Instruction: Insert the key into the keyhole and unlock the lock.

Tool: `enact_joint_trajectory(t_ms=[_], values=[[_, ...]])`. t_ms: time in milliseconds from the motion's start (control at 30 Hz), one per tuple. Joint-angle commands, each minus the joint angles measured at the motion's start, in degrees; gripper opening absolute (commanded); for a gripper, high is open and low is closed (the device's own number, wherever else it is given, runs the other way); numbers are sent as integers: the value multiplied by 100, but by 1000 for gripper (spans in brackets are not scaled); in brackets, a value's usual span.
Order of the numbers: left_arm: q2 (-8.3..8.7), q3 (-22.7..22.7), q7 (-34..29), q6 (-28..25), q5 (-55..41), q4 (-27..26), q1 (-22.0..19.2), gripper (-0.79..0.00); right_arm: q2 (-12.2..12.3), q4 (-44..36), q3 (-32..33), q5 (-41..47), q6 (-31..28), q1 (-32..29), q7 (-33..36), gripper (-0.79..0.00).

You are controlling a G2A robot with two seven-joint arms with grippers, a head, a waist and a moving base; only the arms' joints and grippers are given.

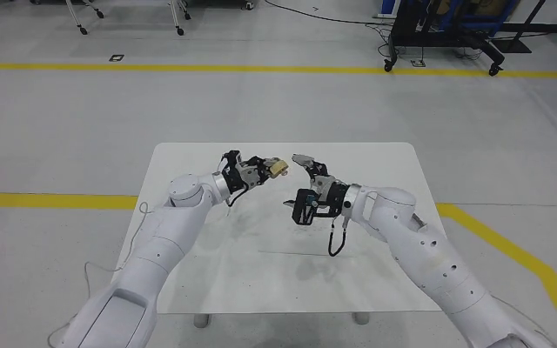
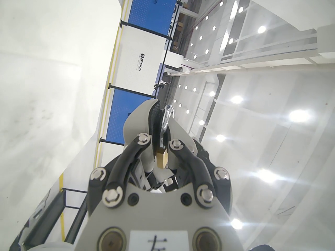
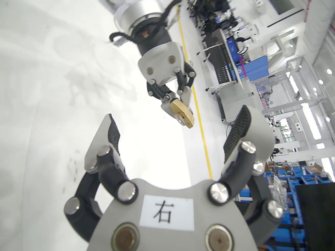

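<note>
A brass padlock (image 1: 276, 167) is held above the white table (image 1: 365, 270), with my left gripper (image 1: 265, 168) shut on it. In the left wrist view the brass body (image 2: 162, 159) sits between the closed fingers (image 2: 138, 124), and a silver curved part (image 2: 167, 117) pokes out at their tips. In the right wrist view the padlock (image 3: 184, 113) turns a face with a small silver round part toward my right gripper (image 3: 178, 117). That gripper stands open a short way from the lock, nothing between its ribbed pads (image 3: 236, 129). My right gripper (image 1: 306, 163) faces the left one over the table's far middle.
The table's far edge (image 1: 287, 144) lies just beyond both grippers. A yellow floor line (image 1: 261, 68) runs across behind it, and a black wheeled rack (image 1: 444, 39) stands at the far right.
</note>
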Motion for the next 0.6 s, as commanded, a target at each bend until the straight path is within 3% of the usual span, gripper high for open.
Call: enact_joint_trajectory(t_ms=[0, 33, 133, 333, 567], values=[[28, -51, 100, -174, 127, -156, 94, -785, 1, 24, 13, -100, 256, -110, 19, -345], [41, -74, 164, -241, 196, -229, 136, -785, -4, 42, -12, -148, 350, -148, 14, -400], [75, -123, 328, -323, 395, -430, 256, -785, -31, 152, -88, -135, 480, -178, -68, -459], [111, -168, 542, -125, 641, -698, 383, -785, -125, 177, -415, -711, 995, -117, 481, -486], [123, -207, 640, -50, 772, -846, 461, -785, -197, 189, -562, -847, 1229, -119, 570, -536]])
